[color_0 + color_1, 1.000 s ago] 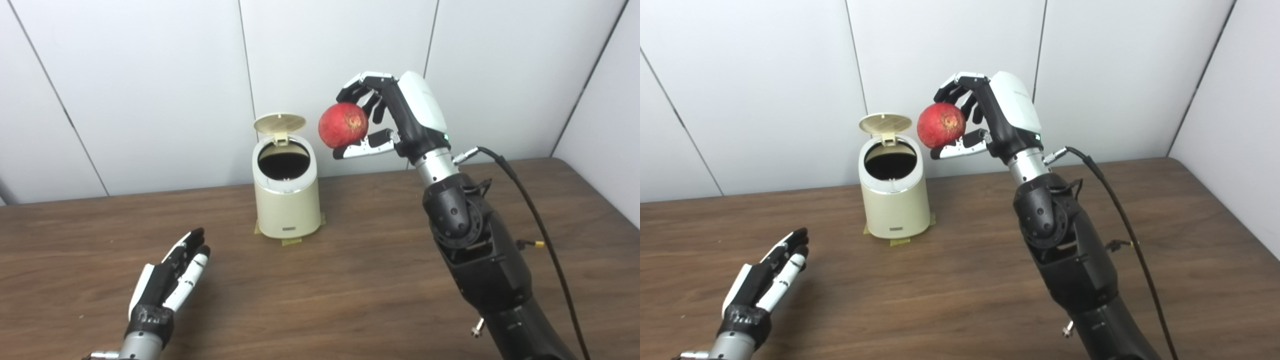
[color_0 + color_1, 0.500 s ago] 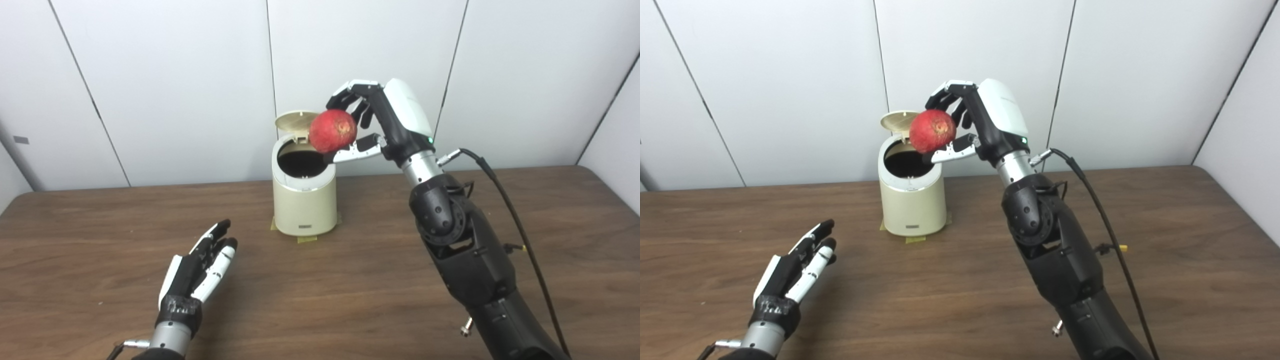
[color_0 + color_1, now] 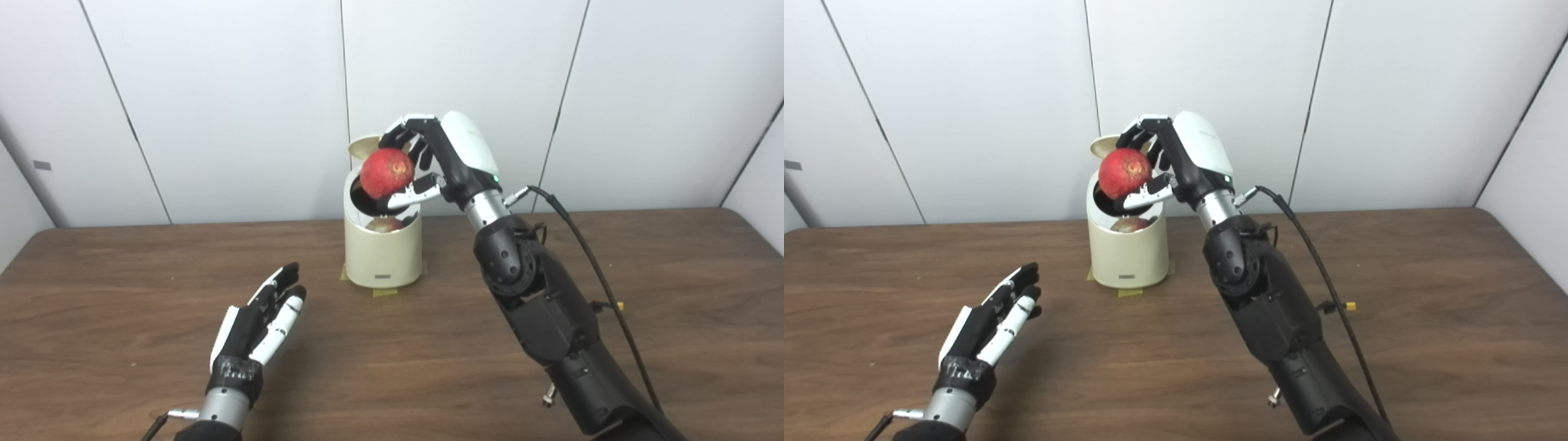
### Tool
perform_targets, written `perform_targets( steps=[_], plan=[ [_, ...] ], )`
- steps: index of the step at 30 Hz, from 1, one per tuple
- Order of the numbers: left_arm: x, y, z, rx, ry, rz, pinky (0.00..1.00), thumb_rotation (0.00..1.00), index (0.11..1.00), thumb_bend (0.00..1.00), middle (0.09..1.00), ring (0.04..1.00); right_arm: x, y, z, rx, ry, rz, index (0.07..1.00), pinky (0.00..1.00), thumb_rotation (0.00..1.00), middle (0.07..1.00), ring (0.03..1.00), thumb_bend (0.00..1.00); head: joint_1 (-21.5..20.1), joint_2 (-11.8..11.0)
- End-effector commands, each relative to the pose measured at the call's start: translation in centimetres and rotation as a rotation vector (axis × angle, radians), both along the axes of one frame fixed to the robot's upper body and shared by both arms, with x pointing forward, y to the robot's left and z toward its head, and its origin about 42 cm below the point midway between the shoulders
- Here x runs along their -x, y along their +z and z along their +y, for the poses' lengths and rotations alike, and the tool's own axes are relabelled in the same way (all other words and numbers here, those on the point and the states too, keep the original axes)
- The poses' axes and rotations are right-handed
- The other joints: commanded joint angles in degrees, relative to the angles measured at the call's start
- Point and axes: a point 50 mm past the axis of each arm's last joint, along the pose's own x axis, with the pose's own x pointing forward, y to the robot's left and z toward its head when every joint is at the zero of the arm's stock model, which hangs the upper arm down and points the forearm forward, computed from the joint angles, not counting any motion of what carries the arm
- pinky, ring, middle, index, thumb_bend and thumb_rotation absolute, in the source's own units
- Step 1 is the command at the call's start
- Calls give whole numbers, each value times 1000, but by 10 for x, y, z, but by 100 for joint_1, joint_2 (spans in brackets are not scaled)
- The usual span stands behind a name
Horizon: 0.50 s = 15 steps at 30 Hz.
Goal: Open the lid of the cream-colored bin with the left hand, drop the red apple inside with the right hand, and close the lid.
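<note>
The cream-colored bin [image 3: 383,257] stands at the back middle of the table, its round lid [image 3: 362,147] tipped up behind the opening. My right hand [image 3: 438,159] is shut on the red apple [image 3: 386,173] and holds it directly over the bin's mouth, just above the rim. A reddish reflection of the apple shows on the shiny inner rim. My left hand [image 3: 260,321] rests open above the table to the front left of the bin, fingers straight and pointing toward it, touching nothing.
The brown wooden table [image 3: 122,288] spreads around the bin, which sits on yellow tape [image 3: 386,291]. A black cable [image 3: 588,245] trails from my right wrist down along the arm. White wall panels close off the back.
The camera has shifted, so the whole scene slid rightward in the picture. My right hand has carried the apple left and down from beside the bin to right over its opening. The left hand stays open.
</note>
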Motion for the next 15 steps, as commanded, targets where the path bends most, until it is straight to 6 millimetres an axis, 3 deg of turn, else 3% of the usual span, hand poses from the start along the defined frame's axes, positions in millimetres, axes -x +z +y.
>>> perform_targets(
  steps=[1, 7, 15],
  plan=[
    [-5, 15, -4, 6, 5, -83, 835, 605, 916, 465, 914, 892, -7, 32, 8, -34, 21, -114, 536, 314, 0, 489, 389, 515, 22, 0],
    [-5, 16, -8, 7, 6, -86, 850, 576, 918, 439, 918, 902, -16, 20, 11, -36, 4, -127, 538, 327, 0, 486, 392, 515, 73, -9],
    [-4, 17, -8, -6, 20, -86, 849, 607, 918, 471, 915, 891, -26, 13, 10, -29, -29, -140, 536, 334, 0, 480, 397, 516, 36, 21]
  ],
)
